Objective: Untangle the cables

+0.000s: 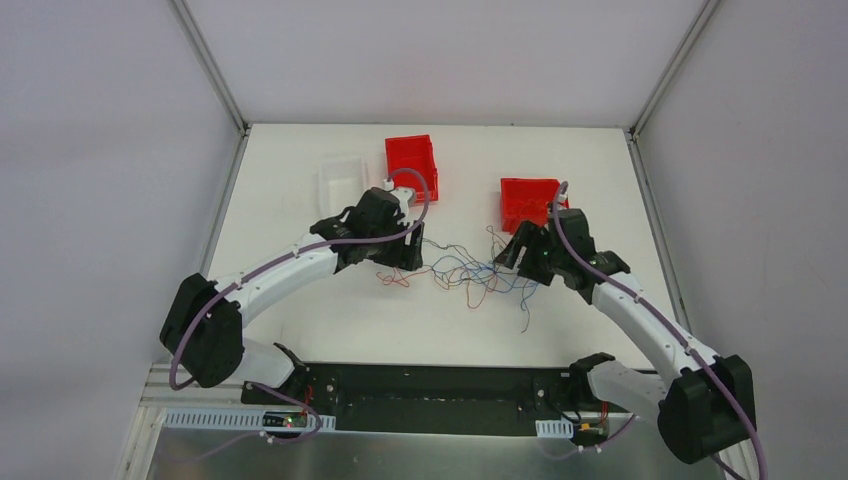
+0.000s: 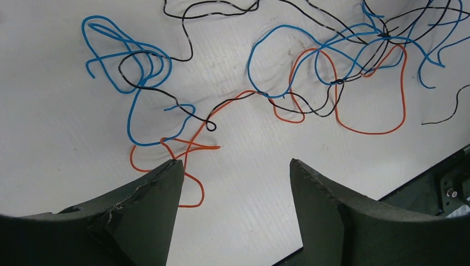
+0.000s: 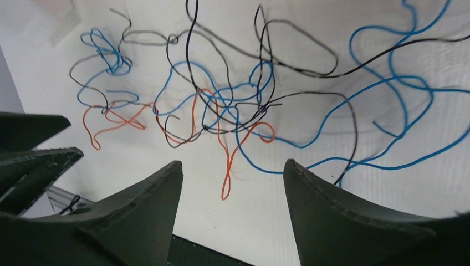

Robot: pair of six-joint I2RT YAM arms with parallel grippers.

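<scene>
A loose tangle of hair-thin blue, orange and black cables (image 1: 478,272) lies spread on the white desk (image 1: 420,335) between the two arms. The left jaws stand wide apart and hold nothing, with an orange strand passing right by one fingertip (image 2: 166,177). The right jaws are spread too, and empty.

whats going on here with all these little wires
Two robot arms are sorting out a loose tangle of thin blue, orange and black cables on the table. The left hand and the right hand hang low over opposite ends of the tangle, both open and holding nothing. The cables lie spread out but cross over each other in many places, so they are not yet untangled.
</scene>
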